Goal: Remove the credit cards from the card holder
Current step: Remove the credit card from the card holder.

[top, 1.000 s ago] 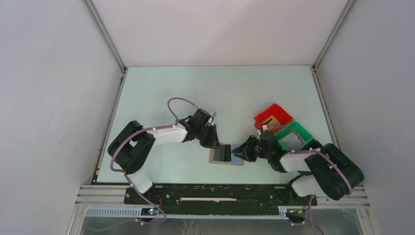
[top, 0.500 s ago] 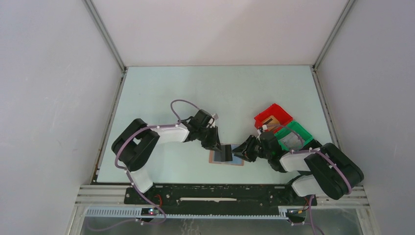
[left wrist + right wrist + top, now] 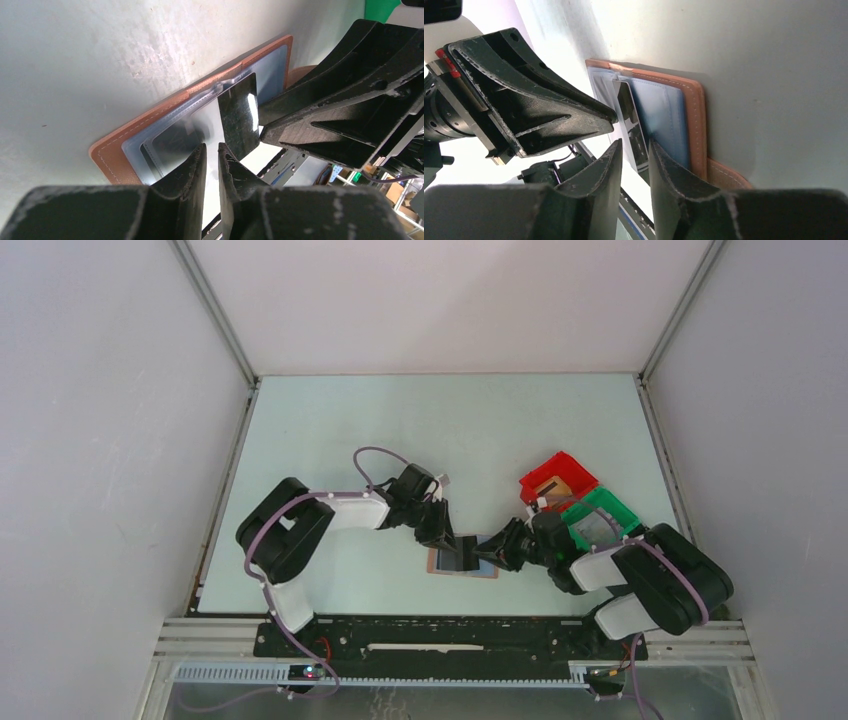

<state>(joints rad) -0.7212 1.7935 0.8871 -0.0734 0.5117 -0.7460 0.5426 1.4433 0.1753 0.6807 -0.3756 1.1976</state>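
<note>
**Inspector:** What has altered in the last second?

**Assessor:** Little at the work itself. The left arm's elbow has swung inward and the left end effector [image 3: 211, 146] has crept closer over the card holder [image 3: 663, 117]. The right arm's elbow has drawn in slightly, its end effector staying in place. The holder lies open and flat on the tabletop [image 3: 450, 430] between the two arms, where it was. One dark card [image 3: 239, 117] stands tilted up off its inner panel, as before.

**Inspector:** Meaning for the task?

**Assessor:** In my judgement, extraction is under way but not complete. The card is raised, not carried clear.

**Inspector:** End effector states?

**Assessor:** The left fingers are drawn near together, with a thin slit and nothing in it. The right end effector [image 3: 635, 144] straddles the card's edge. Whether it presses on the card cannot be told.

**Inspector:** Anything obscured?

**Assessor:** Whether the card's far end still sits in its pocket is not clear. Nor can I tell whether other cards remain behind the clear sleeves. Both end effectors cover the holder from above.
</note>
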